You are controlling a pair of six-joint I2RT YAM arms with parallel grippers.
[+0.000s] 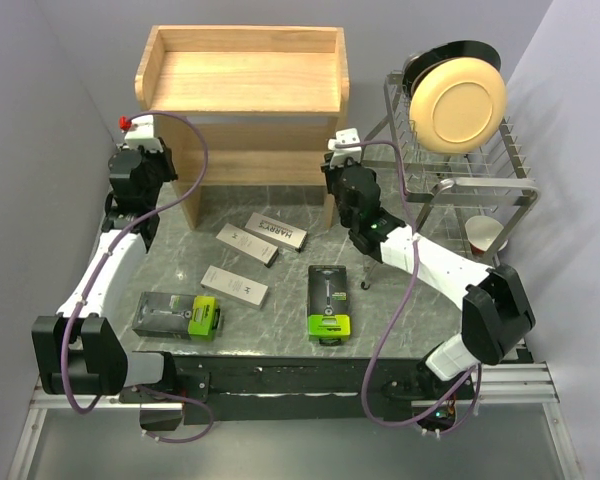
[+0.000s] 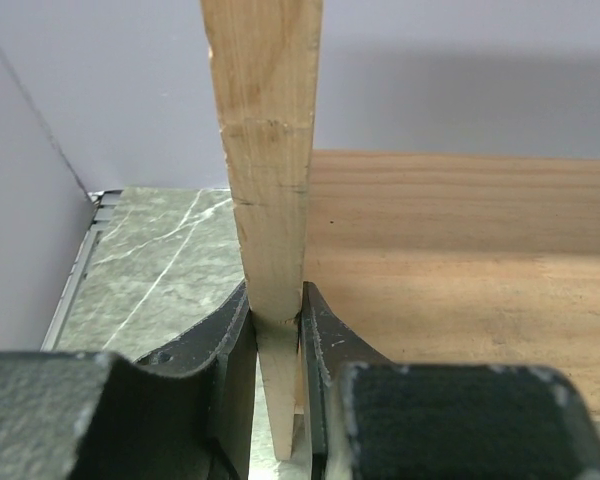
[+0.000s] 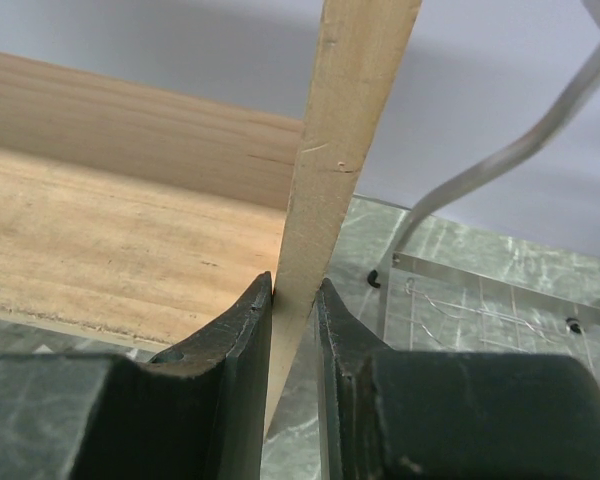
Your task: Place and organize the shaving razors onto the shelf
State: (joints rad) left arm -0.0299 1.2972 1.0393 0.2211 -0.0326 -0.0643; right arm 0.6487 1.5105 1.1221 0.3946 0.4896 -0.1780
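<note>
Gripping the wooden shelf (image 1: 242, 80) at the upper middle of the frame, the left fingers (image 2: 220, 345) pinch its left side and the right fingers (image 3: 242, 340) pinch its right side. Five razor boxes (image 1: 277, 231) lie scattered on the table (image 1: 285, 300) below.

Pale natural-wood shelf (image 1: 242, 82); grey-green worktop (image 1: 285, 310) with white veining; three grey-white razor boxes (image 1: 277, 232), dark lettering; two black-and-lime razor packs (image 1: 328, 303); cream plate (image 1: 458, 104); silver wire rack (image 1: 500, 190).
</note>
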